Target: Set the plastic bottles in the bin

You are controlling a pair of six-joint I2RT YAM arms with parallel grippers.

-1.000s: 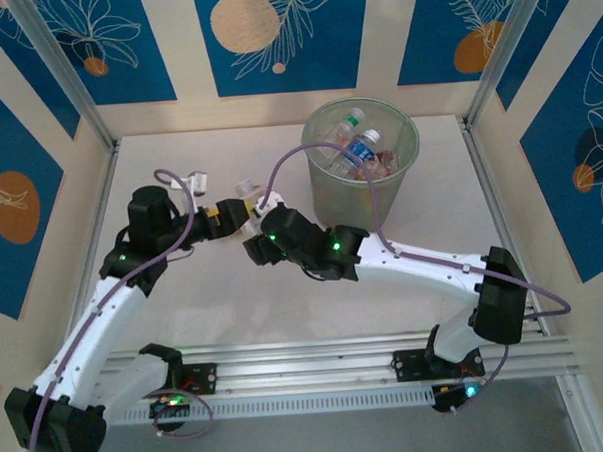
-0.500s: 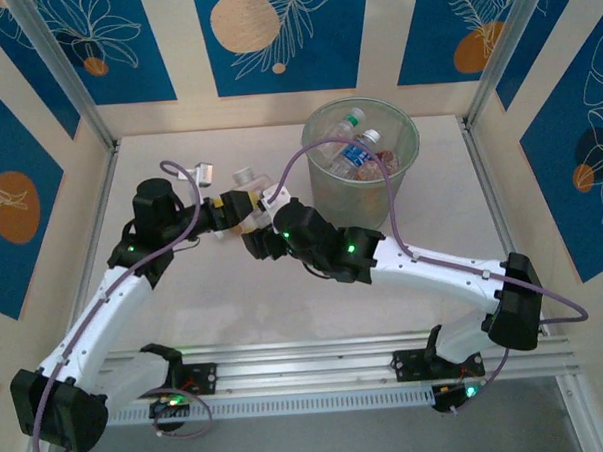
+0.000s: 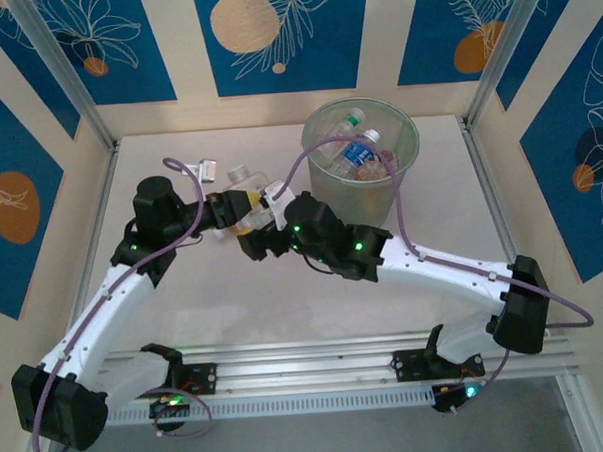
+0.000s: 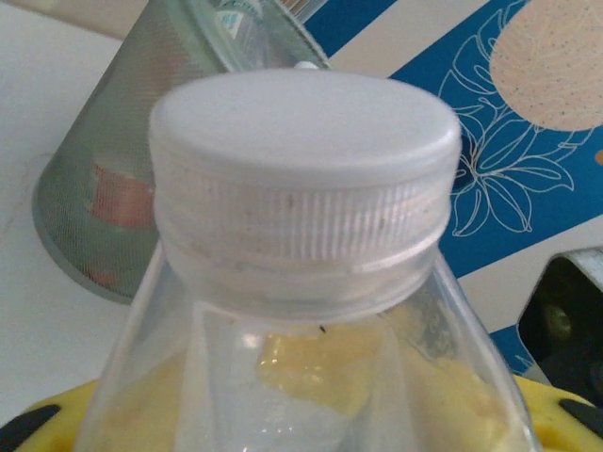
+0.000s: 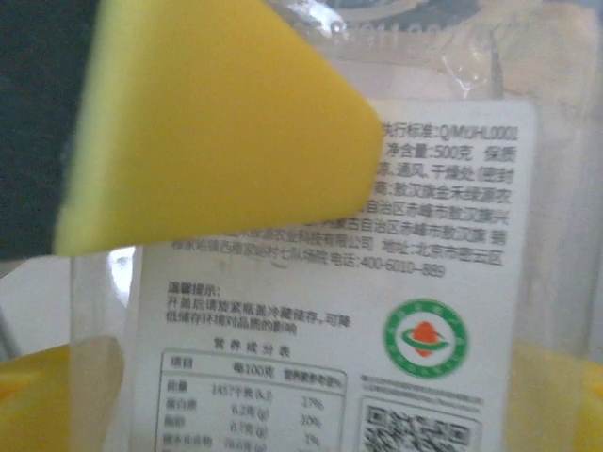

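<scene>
Looking down from above, I count one white table (image 3: pixel 235 299), my two white-and-black arms, left arm (image 3: pixel 105 305) and right arm (image 3: pixel 434 270), meeting over its middle, and one translucent grey-green round plastic bin (image 3: pixel 335 189) standing upright towards the table's far right.

Inside the bin I make out two caps, one green cap (image 3: pixel 353 118) and one white cap (image 3: pixel 371 136), above a blue label (image 3: pixel 356 155) and some red. The heap of bottles below is too jumbled for me to count.

One clear plastic bottle (image 3: pixel 244 178) is outside the bin, just to its left, between my two tools. My left gripper (image 3: pixel 236 207) is clenched on it. In the left wrist view its ribbed white screw cap (image 4: pixel 301 141) stands close before the lens, something yellow shows through the clear shoulders, and my yellow fingers (image 4: pixel 551 410) sit at either lower corner. The bin rises behind it on the left.

My right gripper (image 3: pixel 265 210) is at the same bottle from the other side. Its camera looks onto one white printed label (image 5: pixel 377 311) with one round green-and-red mark (image 5: pixel 426 337). One yellow wedge-shaped finger pad (image 5: pixel 217 122) crosses the label's upper left, and yellow shows in both lower corners. I cannot tell whether this gripper presses the bottle or stands off it.
</scene>
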